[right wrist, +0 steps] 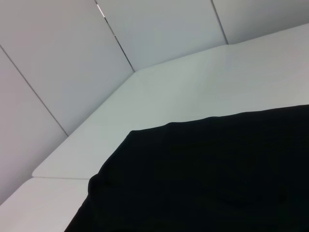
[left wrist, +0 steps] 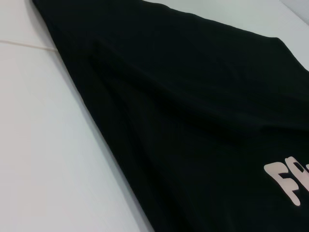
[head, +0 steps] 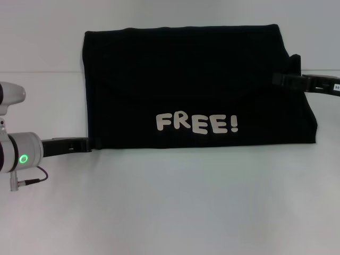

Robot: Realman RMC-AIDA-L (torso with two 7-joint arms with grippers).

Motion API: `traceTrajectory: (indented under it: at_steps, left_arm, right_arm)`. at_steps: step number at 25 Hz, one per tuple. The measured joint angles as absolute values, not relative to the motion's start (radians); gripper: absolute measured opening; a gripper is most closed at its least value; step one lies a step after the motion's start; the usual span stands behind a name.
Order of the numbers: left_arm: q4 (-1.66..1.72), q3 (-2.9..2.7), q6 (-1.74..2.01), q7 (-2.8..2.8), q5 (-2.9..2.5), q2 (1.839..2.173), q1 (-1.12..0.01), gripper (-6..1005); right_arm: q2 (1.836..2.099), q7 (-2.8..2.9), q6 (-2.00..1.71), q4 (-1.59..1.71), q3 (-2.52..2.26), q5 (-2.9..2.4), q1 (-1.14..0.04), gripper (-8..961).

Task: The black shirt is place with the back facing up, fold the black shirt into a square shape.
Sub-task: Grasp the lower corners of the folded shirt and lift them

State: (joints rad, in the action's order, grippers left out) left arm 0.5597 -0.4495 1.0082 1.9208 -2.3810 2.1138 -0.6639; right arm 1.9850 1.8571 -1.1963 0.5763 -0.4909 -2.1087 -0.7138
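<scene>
Pincer left [head: 94, 143] touches the near left corner of the black shirt [head: 196, 85] lying folded on the table [head: 170, 202], and pincer right [head: 284, 79] hovers open above its right edge; I cannot tell whether the left is clamped. I'd carry both sides inward together, keeping the edges level.

The left gripper's [head: 91, 143] fingertips vanish against the large soft black fabric shirt's [head: 196, 85] near left corner, so their spacing cannot be told; the right gripper's [head: 284, 79] tips likewise merge with its right edge. Both wrist views crop the shirt; the left one cuts off its cream lettering [left wrist: 289, 186].
</scene>
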Motion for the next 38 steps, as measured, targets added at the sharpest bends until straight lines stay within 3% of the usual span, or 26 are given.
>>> traceTrajectory:
  at_steps: [5, 9, 20, 30, 38]
  left_arm:
    - [0.560, -0.449, 1.008, 1.914, -2.383, 2.114, -0.664, 164]
    - [0.567, -0.449, 1.022, 1.914, -2.384, 2.111, -0.666, 16]
    - [0.619, -0.448, 1.124, 1.915, -2.384, 2.101, -0.658, 3]
    - [0.624, -0.448, 1.118, 1.914, -2.384, 2.100, -0.661, 2]
    - [0.625, -0.448, 1.115, 1.911, -2.385, 2.098, -0.664, 2]
  right_arm:
    - [1.984, 1.858, -1.196, 0.577, -0.491, -2.113, -0.709, 641]
    - [1.964, 1.913, -1.163, 0.578, -0.492, -2.179, -0.705, 641]
    - [1.909, 2.137, -1.111, 0.571, -0.494, -2.348, -0.672, 640]
    - [1.939, 2.152, -1.039, 0.524, -0.536, -2.442, -0.699, 640]
    - [1.946, 2.152, -0.931, 0.457, -0.576, -2.442, -0.727, 639]
